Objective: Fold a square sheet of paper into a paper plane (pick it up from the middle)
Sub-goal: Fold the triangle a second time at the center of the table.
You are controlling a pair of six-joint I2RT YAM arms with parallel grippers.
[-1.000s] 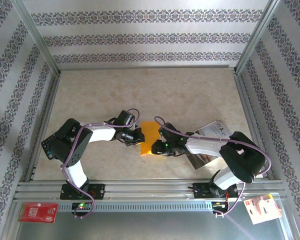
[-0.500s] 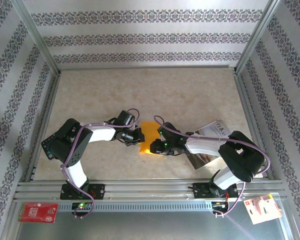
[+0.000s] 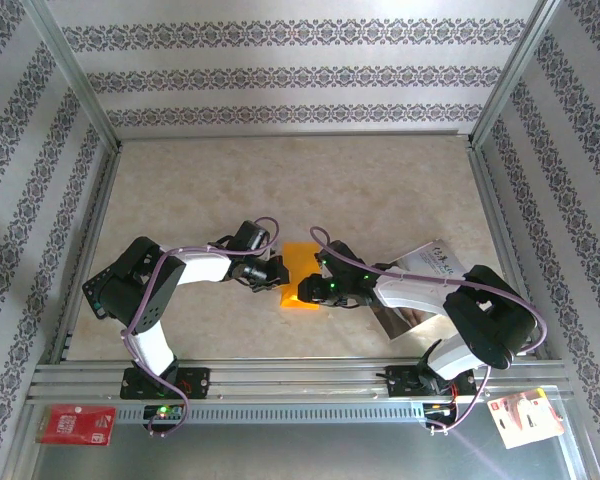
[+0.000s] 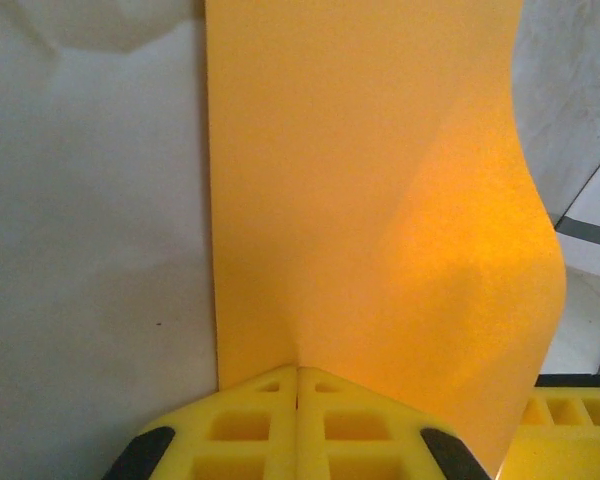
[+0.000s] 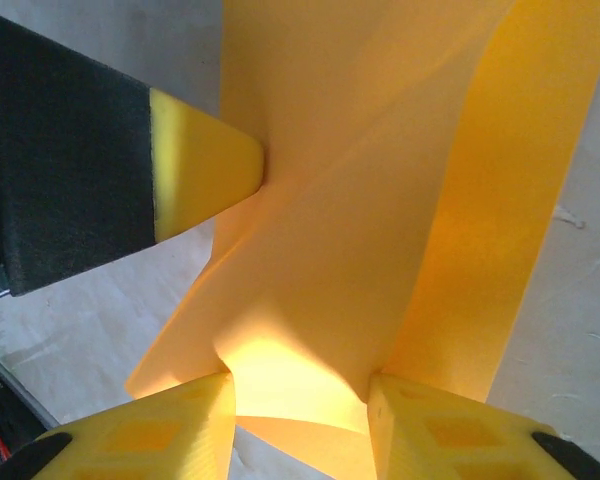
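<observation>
The paper [image 3: 300, 272] lies on the table [image 3: 280, 180] left of the photo sheet [image 3: 425, 265], near it, part-folded, with one flap bowed up off the surface. The left gripper [image 4: 297, 385], on the paper's side away from the photo sheet, has its fingers pressed together on the paper's edge, likely anchoring it while the other side is worked. The right gripper [image 5: 300, 392], on the side toward the photo sheet, has its fingers apart, straddling the curled flap without pinching it, probably guiding it over for a crease
</observation>
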